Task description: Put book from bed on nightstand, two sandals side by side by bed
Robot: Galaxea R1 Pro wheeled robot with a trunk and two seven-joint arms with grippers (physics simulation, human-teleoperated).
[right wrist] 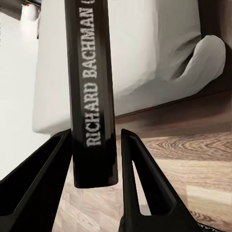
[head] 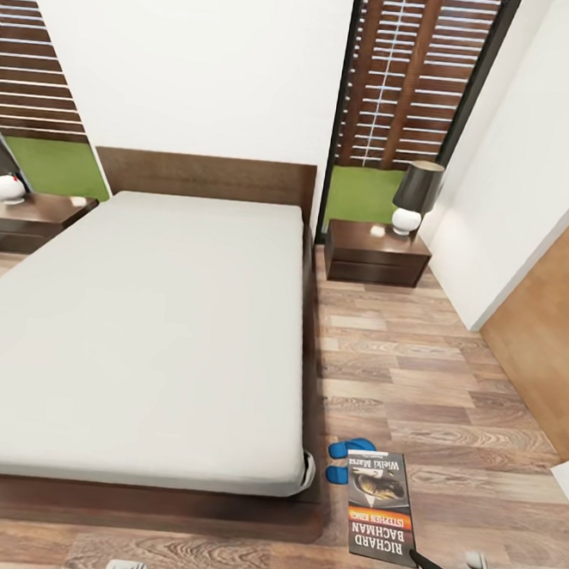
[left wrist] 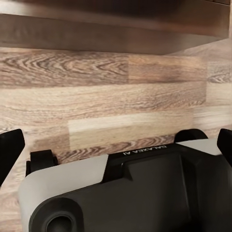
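Observation:
My right gripper [head: 422,562] is shut on the book [head: 379,508], holding it by one end above the wooden floor near the bed's foot corner. The right wrist view shows the dark spine of the book [right wrist: 92,96], with its white "Richard Bachman" lettering, between the two fingers of the right gripper [right wrist: 94,137]. The two blue sandals [head: 344,459] lie on the floor beside the bed [head: 143,324], partly hidden behind the book. A dark brown nightstand [head: 378,254] stands right of the headboard. My left gripper [left wrist: 116,145] is open over bare floor, close to the bed frame [left wrist: 111,29].
A lamp [head: 413,196] with a dark shade stands on the right nightstand. A second nightstand [head: 32,215] sits left of the bed. A white wall [head: 535,186] bounds the floor strip on the right. My own base [left wrist: 130,193] lies under the left gripper.

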